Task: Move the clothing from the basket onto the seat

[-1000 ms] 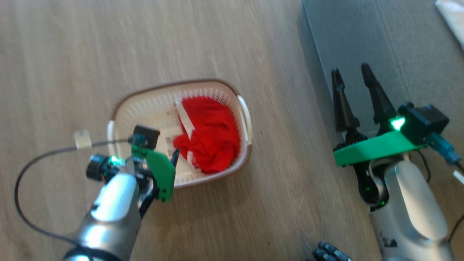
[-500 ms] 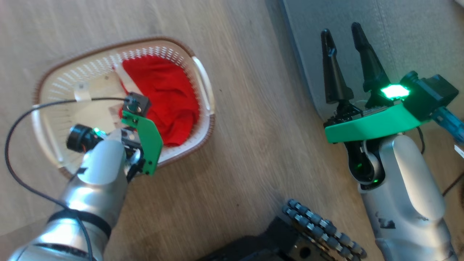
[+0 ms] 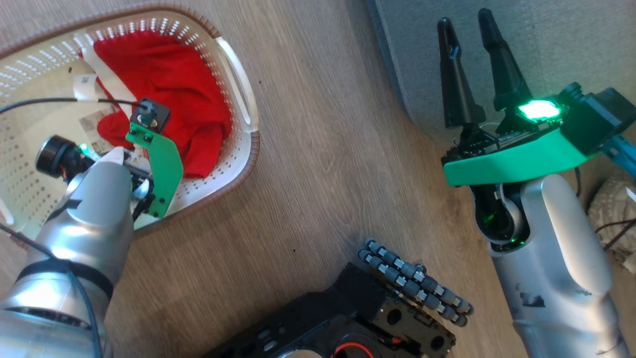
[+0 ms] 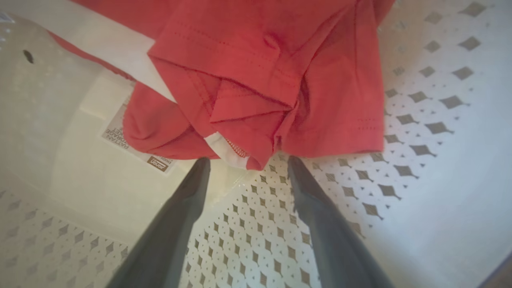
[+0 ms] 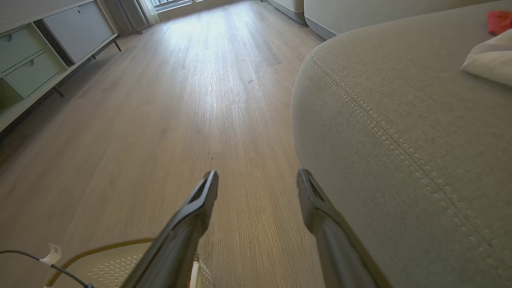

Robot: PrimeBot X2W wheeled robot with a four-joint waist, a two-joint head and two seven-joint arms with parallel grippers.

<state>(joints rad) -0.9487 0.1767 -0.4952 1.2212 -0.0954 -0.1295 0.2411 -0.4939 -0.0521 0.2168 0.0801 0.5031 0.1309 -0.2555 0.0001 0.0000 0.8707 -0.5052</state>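
The bright red garment (image 3: 164,94) lies crumpled in the cream perforated basket (image 3: 238,94) at the upper left, with a white strip (image 3: 107,82) across it. In the left wrist view my left gripper (image 4: 247,162) is open just short of the garment's (image 4: 260,80) folded hem and white trim, low inside the basket (image 4: 420,120) near its label sticker (image 4: 136,148). My right gripper (image 3: 464,20) is open and empty by the grey seat's (image 3: 546,44) rounded corner. On the seat (image 5: 400,120), a white cloth (image 5: 488,60) lies at the far right.
Wood floor (image 3: 323,149) separates the basket from the seat. My black base with its roller wheels (image 3: 412,281) sits at the bottom centre. A thin black cable (image 3: 49,102) runs over the basket. A low cabinet (image 5: 40,52) stands far left. A small red item (image 5: 499,22) lies on the seat.
The head camera has tilted down, shifting the basket up and left and bringing my base into view. My left wrist went from the basket's near rim to over its inside, by the garment.
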